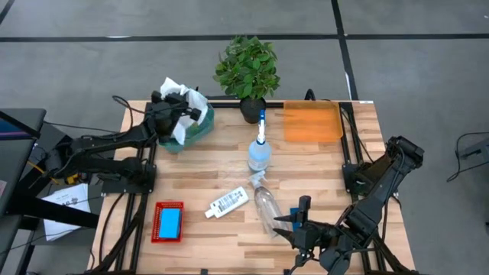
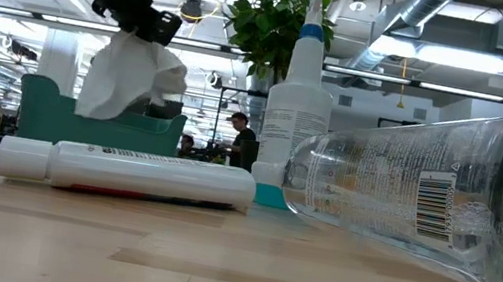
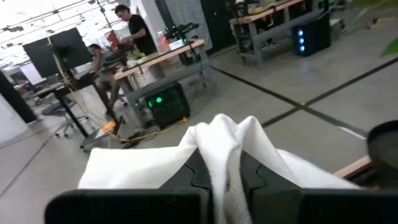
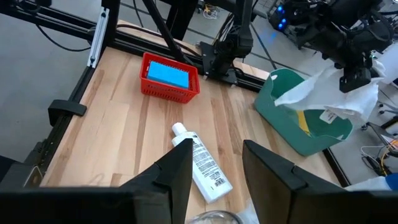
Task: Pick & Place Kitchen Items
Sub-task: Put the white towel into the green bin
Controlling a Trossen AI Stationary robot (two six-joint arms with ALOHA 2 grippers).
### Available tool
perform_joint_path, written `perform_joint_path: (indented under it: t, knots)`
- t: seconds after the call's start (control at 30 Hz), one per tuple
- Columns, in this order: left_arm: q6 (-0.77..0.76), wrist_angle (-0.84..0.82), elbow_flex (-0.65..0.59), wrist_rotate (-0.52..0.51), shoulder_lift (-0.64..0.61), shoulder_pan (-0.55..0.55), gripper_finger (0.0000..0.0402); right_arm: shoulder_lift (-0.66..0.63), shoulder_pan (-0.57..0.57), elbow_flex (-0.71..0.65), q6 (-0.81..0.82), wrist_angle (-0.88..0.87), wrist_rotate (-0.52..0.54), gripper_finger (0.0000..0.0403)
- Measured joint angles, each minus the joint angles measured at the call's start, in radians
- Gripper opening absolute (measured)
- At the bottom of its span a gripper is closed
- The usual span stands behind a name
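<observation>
Wooden slatted table (image 1: 191, 179) with black frame, both arms over it. Left arm reaches in from the left; left gripper (image 1: 186, 109) sits above the teal bin (image 1: 200, 130) at the far left corner, fingers clamped tight on the white cloth (image 1: 183, 92). Cloth hangs from the fingers over the bin, lower end looks to reach into it, but contact with the contents can't be told. Wrist view shows cloth (image 3: 217, 155) bunched up between the two dark fingers (image 3: 193, 177). Something yellow inside the bin (image 4: 303, 122), probably a sponge.

Right arm comes in at the near right edge; right gripper (image 1: 299, 229) is raised well above the table by the near edge, fingers partly apart, holding nothing.

Orange tray (image 1: 312, 122) at the far right. Leafy plant in black pot (image 1: 247, 70) at the far edge, centre. Red basket (image 1: 168, 221) near left, blue sponge (image 1: 169, 221) in it. Upright spray bottle with blue nozzle (image 1: 260, 149) at table centre, its base just beside the neck of the lying clear bottle, which is on its side nearer in. Small white labelled bottle (image 1: 227, 202) lies on its side between the red basket and the lying clear bottle.

People at benches in the room behind (image 3: 134, 31).
</observation>
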Motion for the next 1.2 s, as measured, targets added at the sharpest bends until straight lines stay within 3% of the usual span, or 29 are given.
perform_joint_path:
  t: [0.53, 0.93, 1.2]
  knots:
    - [0.047, -0.15, 0.0, 0.017, 0.0, 0.024, 0.0007, 0.0, 0.0, 0.0, 0.001, -0.004, 0.0, 0.0133]
    - [-0.059, -0.394, 0.0, 0.019, 0.0, 0.004, 0.0007, 0.0, 0.0, 0.0, 0.001, -0.004, 0.0, 0.0134]
    - [-0.13, -0.443, 0.0, 0.143, 0.014, 0.057, 0.0007, 0.0, 0.0, 0.0, 0.002, -0.004, 0.0, 0.0134]
